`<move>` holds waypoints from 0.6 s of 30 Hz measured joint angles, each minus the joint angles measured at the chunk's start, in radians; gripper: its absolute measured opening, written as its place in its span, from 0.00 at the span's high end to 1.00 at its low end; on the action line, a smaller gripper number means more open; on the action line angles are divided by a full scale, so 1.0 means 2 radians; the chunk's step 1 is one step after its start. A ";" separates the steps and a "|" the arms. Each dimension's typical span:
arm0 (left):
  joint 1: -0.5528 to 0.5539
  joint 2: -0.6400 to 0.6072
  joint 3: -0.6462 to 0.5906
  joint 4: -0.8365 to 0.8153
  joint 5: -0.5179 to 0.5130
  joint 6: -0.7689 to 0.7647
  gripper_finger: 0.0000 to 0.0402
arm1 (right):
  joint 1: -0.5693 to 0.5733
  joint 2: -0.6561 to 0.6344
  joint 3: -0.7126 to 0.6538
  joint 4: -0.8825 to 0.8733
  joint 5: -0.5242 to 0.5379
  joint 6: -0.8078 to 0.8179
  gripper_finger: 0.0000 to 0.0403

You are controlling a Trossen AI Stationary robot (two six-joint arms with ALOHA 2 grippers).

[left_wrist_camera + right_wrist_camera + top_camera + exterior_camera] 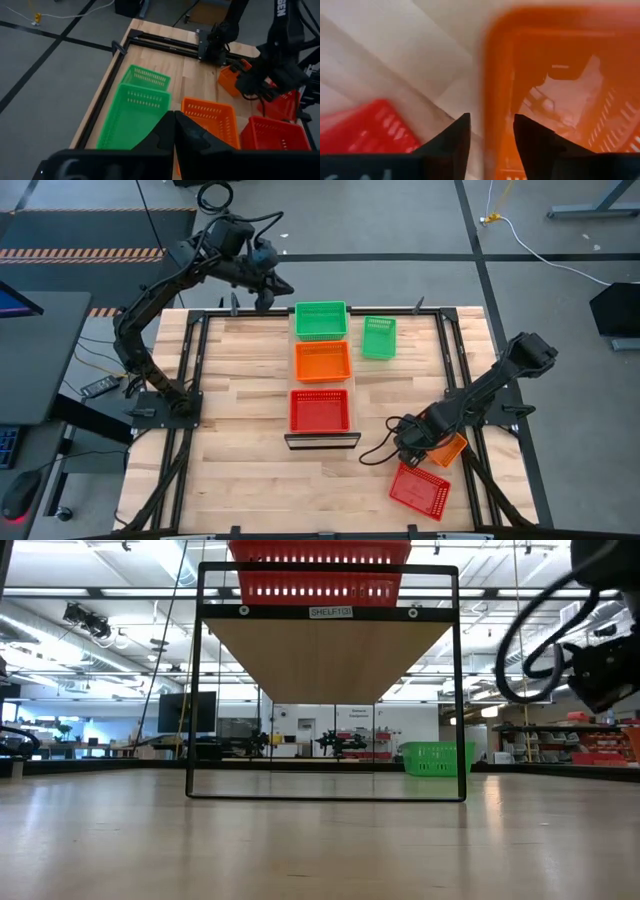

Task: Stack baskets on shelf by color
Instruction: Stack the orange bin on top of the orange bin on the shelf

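Observation:
The shelf (322, 441) runs down the table's middle, raised on a black frame (325, 650). On it sit green baskets (320, 321) at the far end, orange (323, 361) in the middle and a red stack (320, 410) (320, 585) at the near end. One green basket (379, 337) rests on the table right of the shelf. My right gripper (490, 137) is open at the near right. Its fingers stand on either side of a wall (487, 95) of a loose orange basket (449, 448), one inside and one outside. My left gripper (174, 132) is shut, raised near the shelf's far end.
A red basket (419, 490) lies on the table near the front right edge, close to my right gripper. Black frame rails (200, 370) run along the table's left and right sides. Bare wood lies left of the shelf (240, 380).

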 joint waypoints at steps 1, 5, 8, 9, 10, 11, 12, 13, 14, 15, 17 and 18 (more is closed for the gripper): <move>0.000 0.000 0.000 -0.003 0.000 0.000 0.98 | 0.000 -0.003 -0.006 0.000 -0.004 0.005 0.63; 0.000 0.000 0.000 -0.011 0.000 0.001 0.96 | -0.001 -0.023 -0.010 -0.010 -0.001 0.004 0.74; 0.000 0.000 0.000 -0.011 0.000 0.001 0.95 | -0.005 -0.039 -0.010 -0.013 0.002 -0.006 0.89; 0.000 0.000 0.000 -0.011 0.000 0.001 0.96 | -0.007 -0.046 -0.010 -0.017 0.002 -0.010 0.94; 0.000 0.000 0.000 -0.011 0.000 0.001 0.96 | -0.010 -0.053 -0.010 -0.021 0.002 -0.015 0.97; 0.000 0.000 0.000 -0.011 0.000 0.001 0.97 | -0.013 -0.059 -0.010 -0.023 0.002 -0.016 0.98; 0.000 0.000 0.000 -0.011 0.000 0.002 0.97 | -0.016 -0.067 -0.010 -0.029 0.002 -0.017 0.97; 0.000 0.000 0.000 -0.011 0.000 0.002 0.98 | -0.019 -0.076 -0.009 -0.039 0.000 -0.017 0.97; 0.000 0.000 0.000 -0.011 -0.002 0.003 0.98 | -0.022 -0.084 -0.005 -0.054 0.001 -0.020 0.97; 0.000 0.000 0.000 -0.011 -0.002 0.003 0.98 | -0.026 -0.092 0.000 -0.071 0.004 -0.027 0.98; 0.000 0.000 0.000 -0.011 -0.002 0.003 0.98 | -0.036 -0.109 0.016 -0.112 0.009 -0.050 0.99; 0.000 0.000 0.000 -0.011 -0.003 0.003 0.98 | -0.043 -0.116 0.027 -0.133 0.015 -0.062 0.99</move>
